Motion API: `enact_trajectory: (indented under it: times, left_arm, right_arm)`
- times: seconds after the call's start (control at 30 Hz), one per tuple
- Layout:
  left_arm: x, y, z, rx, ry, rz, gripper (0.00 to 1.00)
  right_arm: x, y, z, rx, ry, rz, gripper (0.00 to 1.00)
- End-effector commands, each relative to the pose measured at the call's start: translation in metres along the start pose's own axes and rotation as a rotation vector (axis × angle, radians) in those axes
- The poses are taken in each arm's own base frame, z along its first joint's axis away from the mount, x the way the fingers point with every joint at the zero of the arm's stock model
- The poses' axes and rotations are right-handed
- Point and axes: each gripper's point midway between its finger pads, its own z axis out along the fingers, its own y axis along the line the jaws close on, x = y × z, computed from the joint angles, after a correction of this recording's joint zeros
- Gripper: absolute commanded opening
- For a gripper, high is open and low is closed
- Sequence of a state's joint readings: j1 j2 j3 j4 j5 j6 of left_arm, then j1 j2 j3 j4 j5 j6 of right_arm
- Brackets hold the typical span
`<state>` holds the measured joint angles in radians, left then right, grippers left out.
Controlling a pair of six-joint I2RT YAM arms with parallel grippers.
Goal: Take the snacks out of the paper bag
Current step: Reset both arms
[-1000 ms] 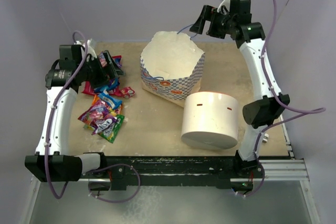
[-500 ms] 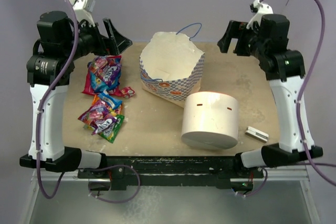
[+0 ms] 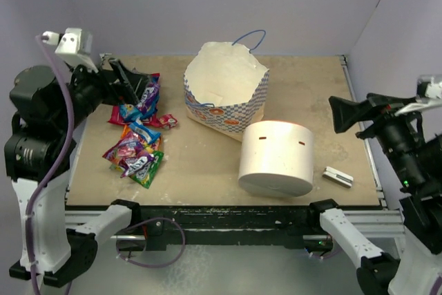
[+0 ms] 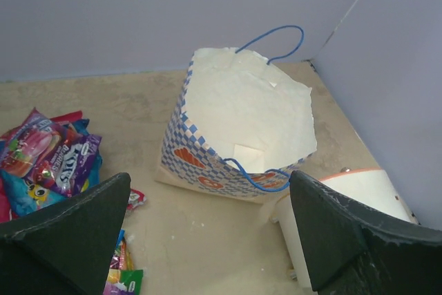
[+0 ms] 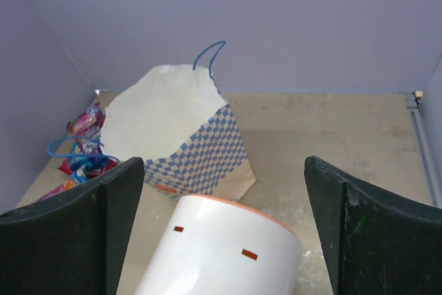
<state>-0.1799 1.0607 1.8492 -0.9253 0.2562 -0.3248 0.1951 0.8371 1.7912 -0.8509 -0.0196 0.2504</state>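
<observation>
The paper bag (image 3: 228, 101) stands open in the middle of the table, blue-and-white checkered, with its white inside facing up. In the left wrist view the paper bag (image 4: 242, 129) shows only white paper inside. The snacks (image 3: 137, 136) lie in a bright pile on the table left of the bag, also visible as snacks (image 4: 48, 160) and snacks (image 5: 83, 139). My left gripper (image 3: 130, 81) hangs open above the far end of the pile, holding nothing. My right gripper (image 3: 351, 112) is open and empty off the table's right side. Both the left gripper (image 4: 214, 240) and the right gripper (image 5: 224, 233) have wide-apart jaws.
A large white cylinder (image 3: 276, 158) lies on its side in front of the bag, touching or nearly touching its lower right corner. A small grey flat bar (image 3: 338, 177) rests near the table's front right edge. Purple walls close in the back and sides.
Both arms have pulled back and outward: the left gripper rose off the snack pile, the right gripper left the bag's far rim and swung to the table's right side. The grey bar is now uncovered.
</observation>
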Motion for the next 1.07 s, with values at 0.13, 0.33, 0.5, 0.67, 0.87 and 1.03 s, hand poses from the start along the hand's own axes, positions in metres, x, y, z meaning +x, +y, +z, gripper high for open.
enact_trajectory:
  times: [0.13, 0.33, 0.5, 0.67, 0.87, 1.03]
  left_arm:
    - [-0.033, 0.011, -0.034, -0.115, -0.193, -0.001, 0.99]
    - [-0.037, 0.013, -0.040, -0.137, -0.201, 0.027, 0.99]
    - [-0.034, 0.013, -0.038, -0.137, -0.187, 0.020, 0.99]
    - [-0.030, 0.015, -0.036, -0.139, -0.174, 0.020, 0.99]
    - [-0.029, 0.013, -0.034, -0.127, -0.166, 0.021, 0.99]
    - [-0.026, 0.012, -0.033, -0.119, -0.157, 0.013, 0.99]
  right_arm:
    - [-0.013, -0.015, -0.003, 0.096, -0.041, 0.016, 1.00]
    - [-0.013, -0.012, 0.005, 0.079, -0.041, 0.018, 1.00]
    - [-0.008, -0.011, 0.014, 0.074, -0.011, 0.015, 1.00]
    - [-0.011, -0.015, 0.015, 0.095, -0.025, 0.021, 1.00]
    - [-0.012, -0.023, 0.013, 0.144, -0.035, 0.030, 0.99]
    - [-0.017, -0.034, 0.008, 0.204, -0.060, 0.021, 0.99]
